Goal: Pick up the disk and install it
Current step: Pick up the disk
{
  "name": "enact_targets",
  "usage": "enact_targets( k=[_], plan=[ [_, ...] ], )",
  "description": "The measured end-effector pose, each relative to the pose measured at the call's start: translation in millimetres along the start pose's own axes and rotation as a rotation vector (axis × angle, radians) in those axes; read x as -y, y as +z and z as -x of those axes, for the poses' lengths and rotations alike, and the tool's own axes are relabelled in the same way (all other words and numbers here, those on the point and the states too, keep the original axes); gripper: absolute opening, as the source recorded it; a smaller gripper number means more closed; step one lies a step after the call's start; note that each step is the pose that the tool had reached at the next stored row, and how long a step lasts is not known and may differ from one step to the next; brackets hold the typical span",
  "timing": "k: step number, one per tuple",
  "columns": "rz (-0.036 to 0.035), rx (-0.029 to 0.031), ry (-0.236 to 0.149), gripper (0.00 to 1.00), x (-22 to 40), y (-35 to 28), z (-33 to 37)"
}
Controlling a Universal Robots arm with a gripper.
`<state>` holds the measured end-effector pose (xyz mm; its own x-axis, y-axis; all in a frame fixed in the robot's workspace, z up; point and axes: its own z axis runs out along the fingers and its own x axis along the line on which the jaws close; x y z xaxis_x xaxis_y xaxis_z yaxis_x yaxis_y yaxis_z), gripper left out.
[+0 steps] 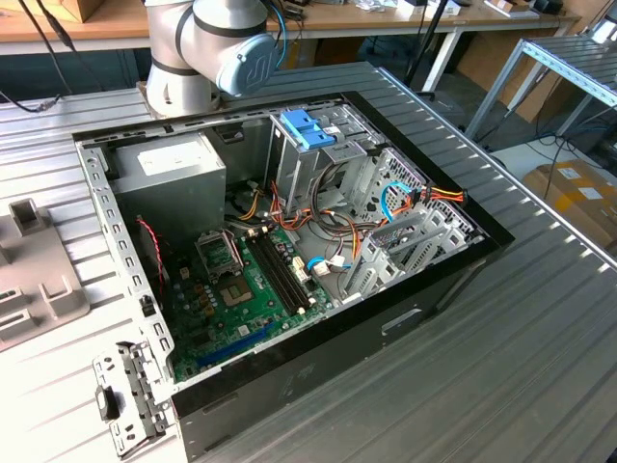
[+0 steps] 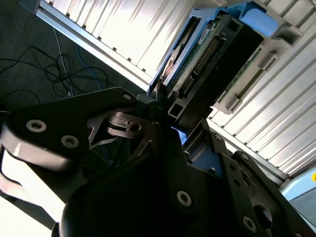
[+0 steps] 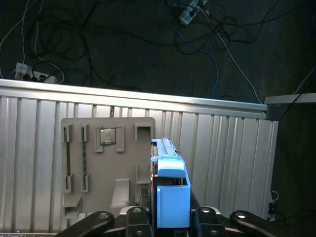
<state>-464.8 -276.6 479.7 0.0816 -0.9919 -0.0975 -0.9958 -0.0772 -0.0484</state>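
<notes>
Case (image 1: pixel 289 381), lid off, lies on the ribbed bench (image 1: pixel 521 367). The cage (image 1: pixel 307 130) with its light-blue top stands at the far end of the case, close under the arm (image 1: pixel 217 43). A grey tray (image 1: pixel 39 289) sits on the bench at the exterior view's left, well apart from the cage.

In the second wrist view the pincer (image 2: pixel 173 116) has the disk (image 2: pixel 217 54) between its jaws. They look clenched on the disk's near side, though the contact itself is partly hidden by the black body. The disk is seen edge-on, with a blue rail at its far side and the connector strip along its face. Its long axis runs across the pincer's pointing line, not straight out from the jaws. Ribbed bench lies behind it.

In the first wrist view the disk (image 3: pixel 172 195) shows as a blue rail standing between the two black fingers (image 3: pixel 202 217). It sits over one edge of the tray (image 3: pixel 108 163), beside the tray's empty slots. It is hanging clear of the tray, not touching it. Beyond the bench edge are the dark floor (image 3: pixel 123 59) and loose cables (image 3: pixel 217 54).

So the disk is in hand at the tray end of the bench, and its length lies across the pincer's own line.
</notes>
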Motion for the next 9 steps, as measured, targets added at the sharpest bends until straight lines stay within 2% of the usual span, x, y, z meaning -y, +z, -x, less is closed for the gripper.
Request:
enact_targets(
  k=[9],
  plan=[
    [-0.0002, 0.0025, 0.000, 0.37, 0.7, -13.4, 1.3]
  ],
)
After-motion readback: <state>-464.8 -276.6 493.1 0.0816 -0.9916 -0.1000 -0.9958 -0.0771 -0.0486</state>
